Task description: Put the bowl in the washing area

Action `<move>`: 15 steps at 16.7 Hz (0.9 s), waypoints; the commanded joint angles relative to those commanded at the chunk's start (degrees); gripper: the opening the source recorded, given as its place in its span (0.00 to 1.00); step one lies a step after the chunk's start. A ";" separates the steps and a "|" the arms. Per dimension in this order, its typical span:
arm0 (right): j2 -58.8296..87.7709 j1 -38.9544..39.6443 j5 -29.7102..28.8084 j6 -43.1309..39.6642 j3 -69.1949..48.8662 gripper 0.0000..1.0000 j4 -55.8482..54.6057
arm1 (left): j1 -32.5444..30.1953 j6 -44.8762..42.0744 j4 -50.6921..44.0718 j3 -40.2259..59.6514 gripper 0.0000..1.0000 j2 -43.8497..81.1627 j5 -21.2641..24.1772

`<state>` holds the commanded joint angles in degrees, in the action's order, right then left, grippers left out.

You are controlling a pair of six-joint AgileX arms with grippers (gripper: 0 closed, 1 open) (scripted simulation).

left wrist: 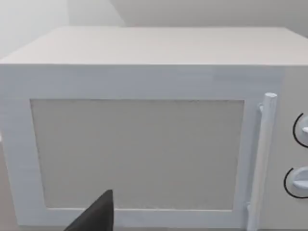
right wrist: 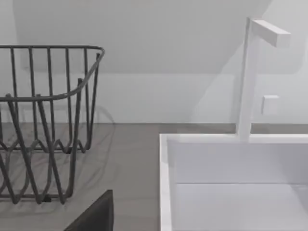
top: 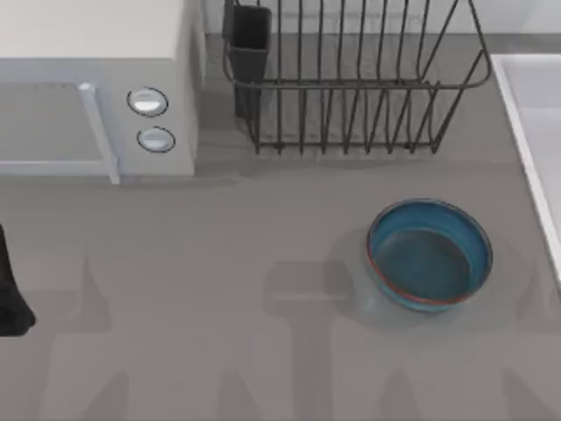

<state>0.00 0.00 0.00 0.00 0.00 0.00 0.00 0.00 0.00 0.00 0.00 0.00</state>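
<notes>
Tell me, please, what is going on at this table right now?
Nothing is being handled yet. The bowl sits upright and alone on the grey table, in front of the dish rack and just left of the washing area, whose rim runs along the table's right edge. The left arm is parked at the table's left edge, facing the microwave. The right wrist view looks at the rack and the sink with its faucet. The bowl has not yet been moved into the sink.

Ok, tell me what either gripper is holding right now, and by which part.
Nothing is held. The bowl sits free on the counter, below the dish rack and left of the washing area, with no gripper at it.
</notes>
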 joint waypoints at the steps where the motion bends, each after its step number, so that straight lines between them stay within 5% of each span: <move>1: 0.00 0.00 0.00 0.00 0.00 1.00 0.00 | 0.00 0.00 0.00 0.00 1.00 0.00 0.00; 8: 12.60 2.37 0.00 2.68 -12.16 1.00 9.64 | 0.00 0.00 0.00 0.00 1.00 0.00 0.00; 15: 51.36 8.06 -0.17 8.74 -42.24 1.00 33.80 | 0.00 0.00 0.00 0.00 1.00 0.00 0.00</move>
<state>51.36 8.06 -0.17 8.74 -42.24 33.80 0.00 0.00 0.00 0.00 0.00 0.00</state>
